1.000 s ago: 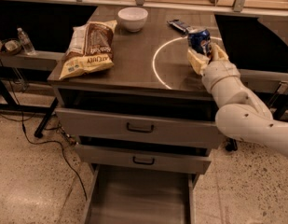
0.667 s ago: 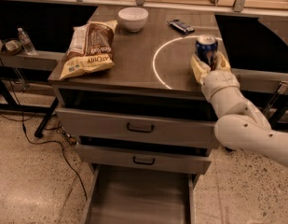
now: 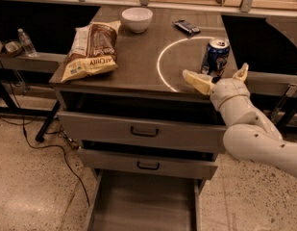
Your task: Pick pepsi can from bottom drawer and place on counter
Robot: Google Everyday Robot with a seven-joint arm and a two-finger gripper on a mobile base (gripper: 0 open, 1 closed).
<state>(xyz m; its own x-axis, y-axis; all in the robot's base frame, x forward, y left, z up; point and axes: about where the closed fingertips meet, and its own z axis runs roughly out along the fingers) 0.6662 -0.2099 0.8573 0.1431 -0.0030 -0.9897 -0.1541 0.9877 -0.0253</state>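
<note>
The pepsi can (image 3: 217, 57) stands upright on the counter (image 3: 138, 57), inside the thin white circle near its right edge. My gripper (image 3: 220, 76) is open just in front of the can, at the counter's front right edge; one fingertip (image 3: 196, 81) points left and the other (image 3: 242, 71) sits to the can's right, neither touching the can. The white arm (image 3: 256, 134) comes in from the lower right. The bottom drawer (image 3: 143, 203) is pulled out below and its floor is bare.
A chip bag (image 3: 90, 49) lies on the counter's left side. A white bowl (image 3: 137, 19) stands at the back, and a dark flat wrapped bar (image 3: 186, 27) lies at the back right. Two upper drawers with black handles (image 3: 144, 131) are partly open. A water bottle (image 3: 27, 42) stands on the left shelf.
The gripper held the can over the counter's right edge, set it down upright, let go and drew back toward the front edge with its fingers spread.
</note>
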